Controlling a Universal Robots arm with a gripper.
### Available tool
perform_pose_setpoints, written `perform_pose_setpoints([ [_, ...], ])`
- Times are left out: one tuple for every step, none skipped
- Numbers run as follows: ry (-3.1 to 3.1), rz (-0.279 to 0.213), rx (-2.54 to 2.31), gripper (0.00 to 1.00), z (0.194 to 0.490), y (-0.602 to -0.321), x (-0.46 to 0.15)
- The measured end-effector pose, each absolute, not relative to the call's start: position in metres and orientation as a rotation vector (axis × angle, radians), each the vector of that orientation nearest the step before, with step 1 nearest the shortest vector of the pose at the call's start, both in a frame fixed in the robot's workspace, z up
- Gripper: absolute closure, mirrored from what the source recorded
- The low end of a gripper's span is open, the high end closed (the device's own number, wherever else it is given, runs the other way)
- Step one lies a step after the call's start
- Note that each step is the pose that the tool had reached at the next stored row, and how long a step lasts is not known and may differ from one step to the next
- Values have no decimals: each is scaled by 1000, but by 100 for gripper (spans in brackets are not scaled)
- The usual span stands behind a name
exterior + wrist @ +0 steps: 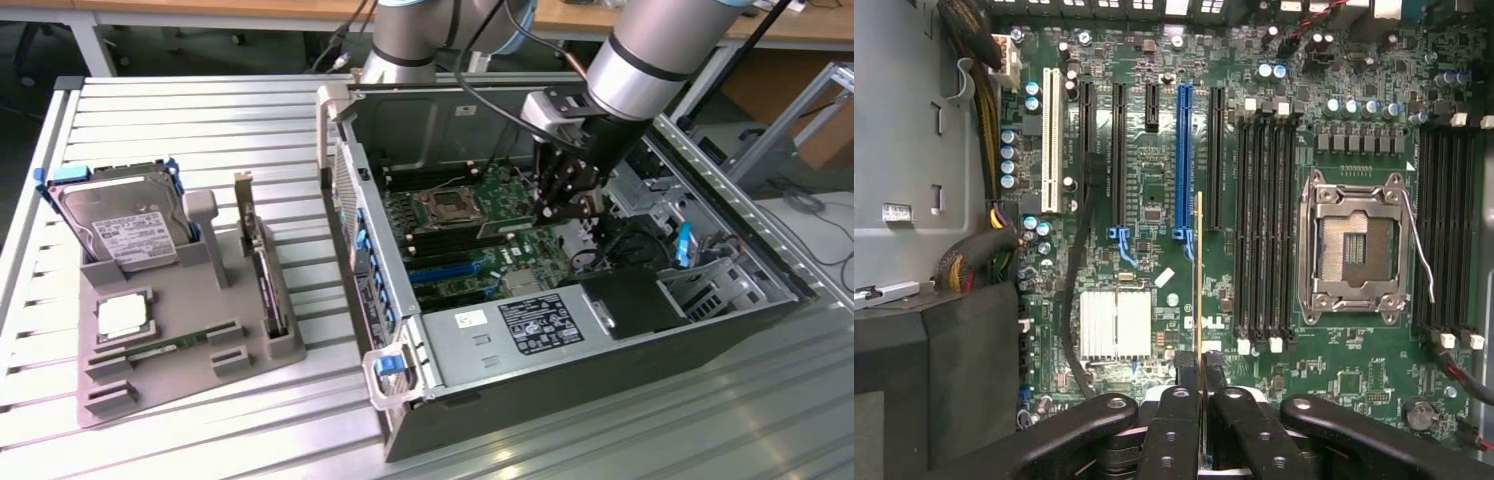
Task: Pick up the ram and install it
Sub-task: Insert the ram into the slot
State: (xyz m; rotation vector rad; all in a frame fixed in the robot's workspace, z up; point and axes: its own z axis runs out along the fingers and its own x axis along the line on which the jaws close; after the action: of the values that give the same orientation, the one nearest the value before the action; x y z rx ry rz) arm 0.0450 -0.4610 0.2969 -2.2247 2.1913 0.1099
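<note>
The ram (pixel 1200 270) appears edge-on in the wrist view as a thin green and gold strip. My gripper (pixel 1200 372) is shut on it, with a black finger (pixel 1176 415) pressed against each side. It hangs over the motherboard beside the bank of black memory slots (pixel 1264 220), between them and the blue slot (pixel 1184 160). In the exterior view the ram (pixel 510 208) is a green stick held inside the open computer case (pixel 400 330), close to the processor socket (pixel 447 205), with my gripper (pixel 558 212) reaching down from above.
A second bank of memory slots (pixel 1444 230) lies past the open processor socket (pixel 1354 245). Cables (pixel 974 270) run along the case wall. Outside the case, a grey holder (pixel 147 375) carries a hard drive (pixel 120 225), a silver processor chip (pixel 120 315) and a dark expansion card (pixel 263 275).
</note>
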Motion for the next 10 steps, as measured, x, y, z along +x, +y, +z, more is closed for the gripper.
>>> perform_pose_setpoints([
  [2191, 110, -2225, 88, 296, -461, 45],
  [2191, 110, -2225, 88, 295, -461, 45],
  [2191, 110, -2225, 88, 294, -461, 45],
  [2191, 110, -2225, 88, 293, -461, 45],
  [2191, 110, -2225, 88, 292, -461, 45],
  [2191, 110, -2225, 88, 292, -461, 45],
  [2191, 110, -2225, 88, 291, -461, 45],
  [2191, 110, -2225, 88, 289, -461, 45],
  [2191, 110, -2225, 88, 288, -461, 45],
  [2191, 110, -2225, 88, 287, -461, 45],
])
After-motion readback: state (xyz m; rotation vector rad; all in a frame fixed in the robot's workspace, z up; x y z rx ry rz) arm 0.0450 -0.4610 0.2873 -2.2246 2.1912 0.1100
